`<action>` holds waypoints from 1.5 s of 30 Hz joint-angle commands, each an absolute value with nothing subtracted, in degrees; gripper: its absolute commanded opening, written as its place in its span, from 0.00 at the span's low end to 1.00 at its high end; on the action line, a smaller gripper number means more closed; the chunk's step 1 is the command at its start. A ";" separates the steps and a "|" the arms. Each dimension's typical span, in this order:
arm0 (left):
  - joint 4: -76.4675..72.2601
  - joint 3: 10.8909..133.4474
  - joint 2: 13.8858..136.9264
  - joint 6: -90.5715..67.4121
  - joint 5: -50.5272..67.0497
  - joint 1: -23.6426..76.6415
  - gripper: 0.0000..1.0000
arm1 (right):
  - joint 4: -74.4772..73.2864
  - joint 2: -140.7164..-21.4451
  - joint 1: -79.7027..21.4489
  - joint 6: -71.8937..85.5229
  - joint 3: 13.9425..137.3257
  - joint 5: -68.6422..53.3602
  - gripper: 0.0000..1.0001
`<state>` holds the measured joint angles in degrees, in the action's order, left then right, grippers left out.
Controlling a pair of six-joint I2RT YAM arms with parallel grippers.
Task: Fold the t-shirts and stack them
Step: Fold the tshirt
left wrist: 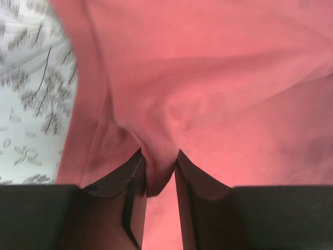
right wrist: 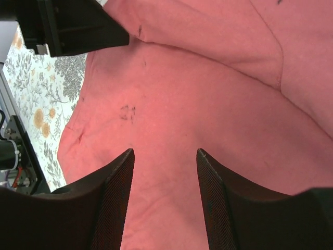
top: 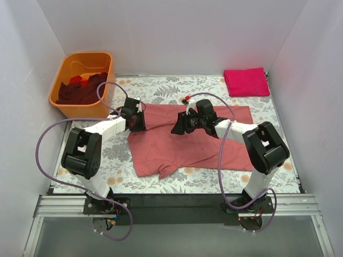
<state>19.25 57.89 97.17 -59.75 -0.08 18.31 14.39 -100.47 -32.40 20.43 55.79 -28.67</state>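
While the left hand (left wrist: 159, 156) pinches a thin fold of the salmon-pink t-shirt (top: 187, 142) lying on the worktop (top: 161, 88) near the orange tub (top: 80, 110), the right hand (right wrist: 164, 156) gapes empty, so a lone pull may slip or bunch it.

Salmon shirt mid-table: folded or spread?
Spread, not folded: the salmon shirt lies wide and mostly flat on the table cover. The left gripper pinches a pucker of it.

A salmon-pink t-shirt (top: 187, 142) lies spread and rumpled across the table (top: 161, 88), a magenta t-shirt (top: 246, 82) folded at its far right corner, maroon t-shirts (top: 80, 90) heaped in the tub (top: 88, 55).
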 commanded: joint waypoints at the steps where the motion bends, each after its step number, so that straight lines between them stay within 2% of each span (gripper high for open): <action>1: 18.98 63.36 95.98 -58.36 -0.97 19.34 0.22 | 17.93 -101.69 -33.22 17.50 58.97 -28.92 0.58; 6: 21.62 71.87 98.34 -58.80 2.61 19.34 0.00 | 17.84 -104.23 -33.49 14.33 61.96 -27.77 0.55; 15: 23.82 86.30 112.39 -60.82 3.87 19.25 0.00 | 17.84 -111.18 -36.21 8.44 70.03 -23.82 0.41; 23: 24.79 96.40 119.61 -63.36 3.43 17.32 0.00 | 17.49 -117.59 -38.41 6.24 77.60 -18.63 0.33; 45: 22.41 100.28 125.77 -66.97 7.56 15.65 0.00 | 16.17 -129.11 -38.06 10.11 88.68 -4.39 0.33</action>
